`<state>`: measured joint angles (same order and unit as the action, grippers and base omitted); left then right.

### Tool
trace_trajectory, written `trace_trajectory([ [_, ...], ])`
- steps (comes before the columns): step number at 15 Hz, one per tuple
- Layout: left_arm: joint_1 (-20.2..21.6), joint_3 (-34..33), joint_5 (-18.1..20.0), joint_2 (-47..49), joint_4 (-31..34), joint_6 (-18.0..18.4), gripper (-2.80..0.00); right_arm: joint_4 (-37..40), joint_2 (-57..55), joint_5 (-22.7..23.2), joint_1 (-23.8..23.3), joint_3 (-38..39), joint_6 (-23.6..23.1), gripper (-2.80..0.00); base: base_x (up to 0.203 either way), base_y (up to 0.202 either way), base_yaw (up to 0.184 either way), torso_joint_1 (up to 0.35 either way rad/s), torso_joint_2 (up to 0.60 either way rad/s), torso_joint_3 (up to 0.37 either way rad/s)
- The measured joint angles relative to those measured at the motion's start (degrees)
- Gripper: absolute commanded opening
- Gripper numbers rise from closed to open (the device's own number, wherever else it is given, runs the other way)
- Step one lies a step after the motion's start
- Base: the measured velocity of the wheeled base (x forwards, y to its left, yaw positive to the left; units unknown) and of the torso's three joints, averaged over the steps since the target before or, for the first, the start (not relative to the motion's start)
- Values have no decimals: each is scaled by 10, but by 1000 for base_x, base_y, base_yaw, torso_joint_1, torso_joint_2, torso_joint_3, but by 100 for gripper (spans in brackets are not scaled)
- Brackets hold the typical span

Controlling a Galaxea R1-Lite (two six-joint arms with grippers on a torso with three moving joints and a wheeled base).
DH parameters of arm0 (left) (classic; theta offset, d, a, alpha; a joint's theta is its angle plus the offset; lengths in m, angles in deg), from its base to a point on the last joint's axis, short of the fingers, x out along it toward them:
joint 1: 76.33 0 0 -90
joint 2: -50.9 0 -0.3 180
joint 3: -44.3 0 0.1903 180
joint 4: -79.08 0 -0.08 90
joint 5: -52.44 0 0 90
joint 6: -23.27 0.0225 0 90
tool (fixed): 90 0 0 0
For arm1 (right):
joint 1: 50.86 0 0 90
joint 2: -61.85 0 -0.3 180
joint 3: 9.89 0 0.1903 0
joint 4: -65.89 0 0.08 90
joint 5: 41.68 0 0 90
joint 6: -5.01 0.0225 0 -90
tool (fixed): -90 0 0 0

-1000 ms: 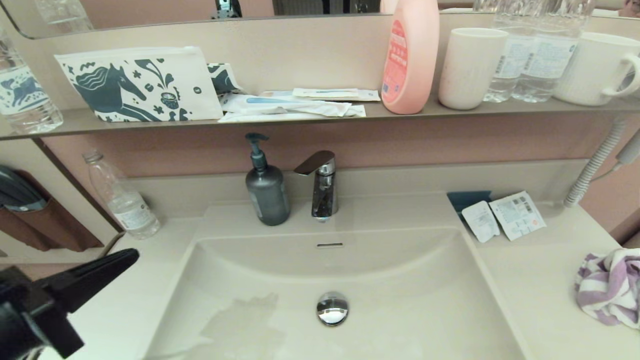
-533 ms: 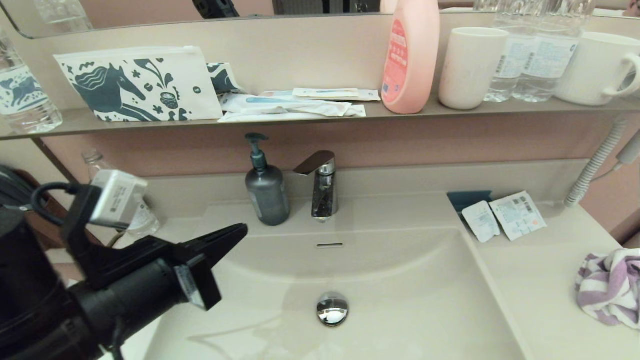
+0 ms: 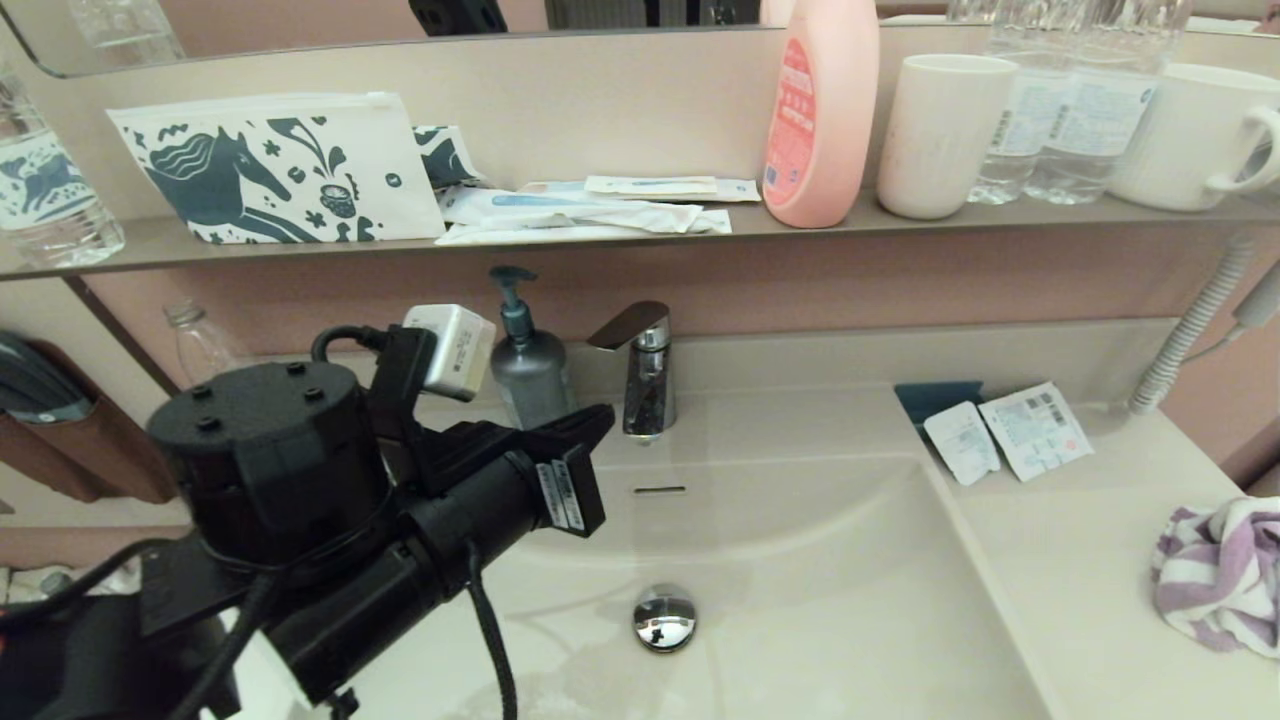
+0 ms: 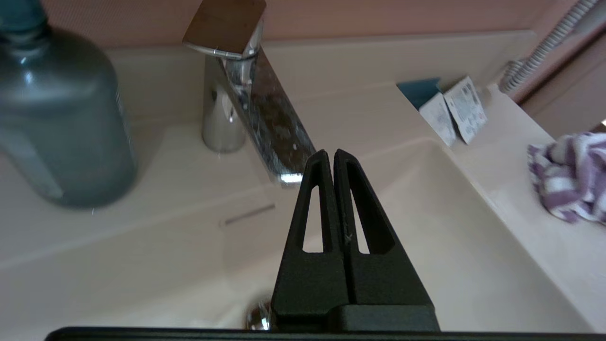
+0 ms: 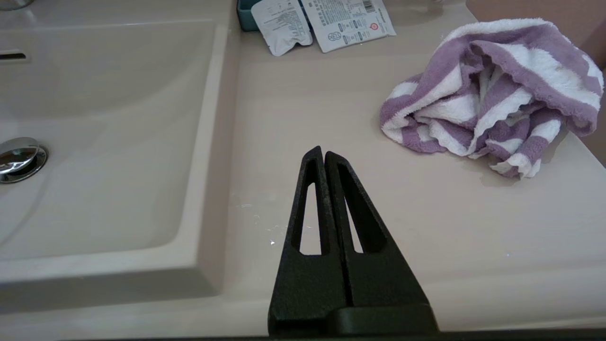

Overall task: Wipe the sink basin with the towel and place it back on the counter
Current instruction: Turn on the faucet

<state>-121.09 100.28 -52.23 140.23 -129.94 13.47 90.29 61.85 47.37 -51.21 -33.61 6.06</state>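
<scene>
A crumpled purple-and-white striped towel (image 3: pixel 1218 578) (image 5: pixel 492 90) lies on the cream counter (image 3: pixel 1080 560) to the right of the sink basin (image 3: pixel 820 590). The basin's chrome drain plug (image 3: pixel 664 617) and overflow slot (image 3: pixel 660 490) show. My left gripper (image 3: pixel 600 418) (image 4: pixel 329 152) is shut and empty, raised above the basin's back left part, its tips near the faucet (image 3: pixel 640 370). My right gripper (image 5: pixel 323 151) is shut with nothing in it, hovering over the counter (image 5: pixel 331 118) between basin and towel; it is out of the head view.
A grey soap dispenser (image 3: pixel 533 372) stands left of the faucet, a clear bottle (image 3: pixel 200 350) further left. Sachets (image 3: pixel 1010 430) and a blue tray lie at the counter's back right. The shelf above holds a pouch (image 3: pixel 270 165), a pink bottle (image 3: pixel 822 110), cups and water bottles.
My left arm has swung up and to the right, from the lower left corner to above the basin near the faucet. The towel has not moved.
</scene>
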Motion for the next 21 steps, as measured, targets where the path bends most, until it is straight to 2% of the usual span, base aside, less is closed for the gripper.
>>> trace_trajectory([
  [3, 25, 3, 1, 66, -94, 53, -280, 0, 0, 0, 0, 0, 0, -280, 0, 0, 0, 0, 0, 0],
  [5, 36, 14, 8, 95, -124, 60, -280, 0, 0, 0, 0, 0, 0, -280, 0, 0, 0, 0, 0, 0],
  [11, 68, 62, 19, 134, -125, 68, -280, 0, 0, 0, 0, 0, 0, -280, 0, 0, 0, 0, 0, 0],
  [21, 80, 111, 21, 166, -125, 69, -280, 0, 0, 0, 0, 0, 0, -280, 0, 0, 0, 0, 0, 0],
])
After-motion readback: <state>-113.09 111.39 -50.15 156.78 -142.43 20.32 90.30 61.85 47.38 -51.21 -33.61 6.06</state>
